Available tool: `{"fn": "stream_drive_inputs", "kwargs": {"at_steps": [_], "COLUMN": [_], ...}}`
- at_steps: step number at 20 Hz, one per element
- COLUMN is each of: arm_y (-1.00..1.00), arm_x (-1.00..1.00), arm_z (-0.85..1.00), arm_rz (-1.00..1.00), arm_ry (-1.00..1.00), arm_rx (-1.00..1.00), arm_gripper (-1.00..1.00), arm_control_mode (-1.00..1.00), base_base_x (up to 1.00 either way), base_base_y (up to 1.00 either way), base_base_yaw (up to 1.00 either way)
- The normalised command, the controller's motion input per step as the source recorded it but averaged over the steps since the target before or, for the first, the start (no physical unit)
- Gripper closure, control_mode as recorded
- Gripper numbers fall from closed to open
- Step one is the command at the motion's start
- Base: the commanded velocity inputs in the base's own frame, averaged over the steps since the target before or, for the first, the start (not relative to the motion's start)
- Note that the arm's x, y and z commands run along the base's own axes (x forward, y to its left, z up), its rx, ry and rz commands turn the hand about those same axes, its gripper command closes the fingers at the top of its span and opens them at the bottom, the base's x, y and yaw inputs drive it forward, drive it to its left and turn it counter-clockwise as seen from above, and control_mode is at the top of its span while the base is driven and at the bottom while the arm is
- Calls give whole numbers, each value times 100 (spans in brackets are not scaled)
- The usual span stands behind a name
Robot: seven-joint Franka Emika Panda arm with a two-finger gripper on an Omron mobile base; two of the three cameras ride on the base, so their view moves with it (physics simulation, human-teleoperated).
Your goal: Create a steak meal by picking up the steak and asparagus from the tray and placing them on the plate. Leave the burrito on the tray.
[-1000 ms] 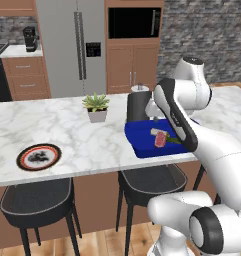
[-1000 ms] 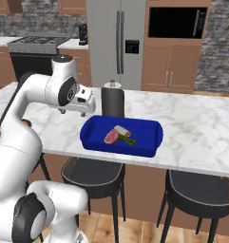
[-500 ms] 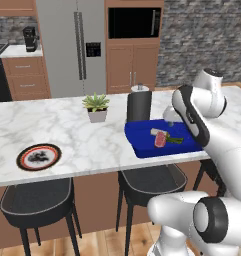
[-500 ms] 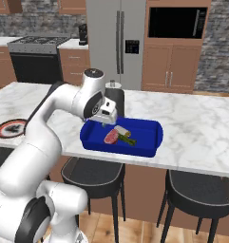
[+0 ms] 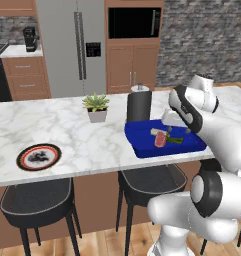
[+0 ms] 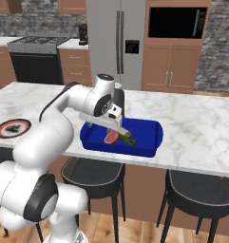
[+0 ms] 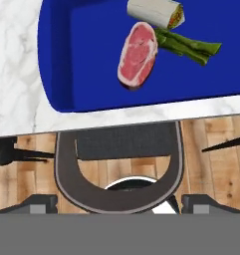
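Three foods lie together in the tray (image 7: 81, 55): the steak (image 7: 137, 53), the asparagus (image 7: 187, 46) and the burrito (image 7: 155, 13). In the hand view the steak sits mid-tray, the burrito just past it toward the tray's far wall, and the asparagus touches the steak's edge and runs away from it along the tray floor. The gripper (image 6: 117, 124) hangs above the tray's near edge, over the counter's lip, with its fingers (image 7: 40, 203) spread wide and holding nothing; the steak lies well ahead of the tips, not between them. Below the tray's near rim the hand view shows the counter edge, a dark stool seat (image 7: 119, 174) and wooden floor.

From the base views the tray rests on the white marble counter (image 5: 67, 135), near its front edge. A dark cylindrical canister (image 5: 139, 106) stands just behind the tray. A small potted plant (image 5: 96, 107) stands beside the tray, toward the plate (image 5: 39, 156), which lies well apart from the tray at the counter's other end, with nothing on it. Beyond the tray stand a steel fridge (image 5: 76, 47), wooden cabinets with a built-in microwave (image 5: 134, 23), a coffee maker (image 5: 30, 38) and a stone wall.
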Motion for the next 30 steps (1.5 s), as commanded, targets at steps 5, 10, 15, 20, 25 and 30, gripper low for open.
{"fn": "stream_drive_inputs", "kwargs": {"at_steps": [5, 10, 15, 20, 25, 30], "arm_y": [13, 10, 0, 0, 0, -7], "arm_x": [32, 32, 29, 30, 41, 43], "arm_z": [-43, -44, -32, -30, -37, -30], "arm_rz": [-10, -12, -11, -11, -8, -3], "arm_ry": [14, 5, 0, 0, 0, 4], "arm_rx": [-9, -8, -1, 0, 0, 0], "arm_gripper": [-100, -100, -100, -100, -100, -100], "arm_control_mode": [-100, -100, -100, -100, -100, -100], "base_base_x": [0, 0, 0, 0, 0, 0], "base_base_y": [0, 0, 0, 0, 0, 0], "base_base_yaw": [0, 0, 0, 0, 0, 0]}}
